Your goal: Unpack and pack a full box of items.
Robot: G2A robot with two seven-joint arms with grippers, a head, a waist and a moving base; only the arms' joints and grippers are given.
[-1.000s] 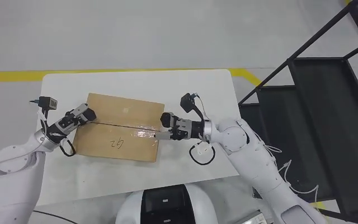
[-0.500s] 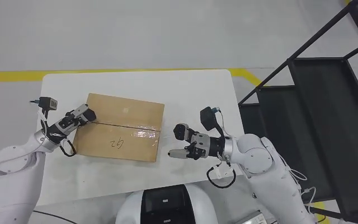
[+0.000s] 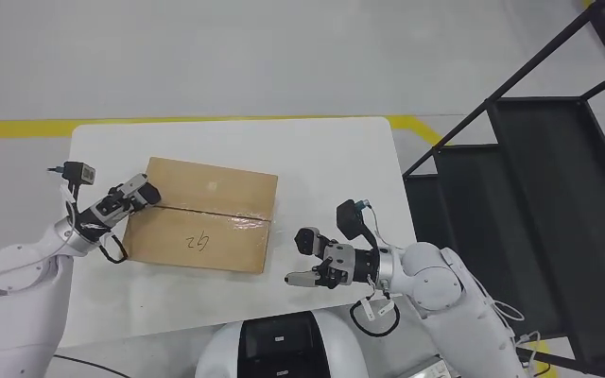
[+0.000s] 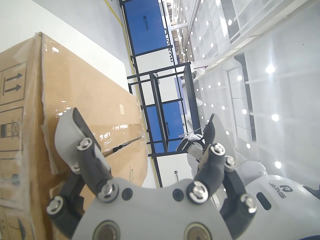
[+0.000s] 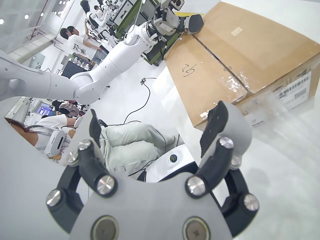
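white table (image 3: 331,161) bearing taped cardboard box (image 3: 203,213) toward its 9 o'clock side. left gripper (image 3: 144,192) gaping wide at box's 9 o'clock edge, by the seam. right gripper (image 3: 301,260) gaping wide off box's 4 o'clock corner, apart.

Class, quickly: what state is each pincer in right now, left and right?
Left pincer: open, at one end of the cardboard box, gripping nothing.
Right pincer: open, empty, clear of the box.

White table (image 3: 331,161) on pale grey floor (image 3: 284,57) with a yellow line (image 3: 38,127); black metal rack (image 3: 539,170) stands beside it.
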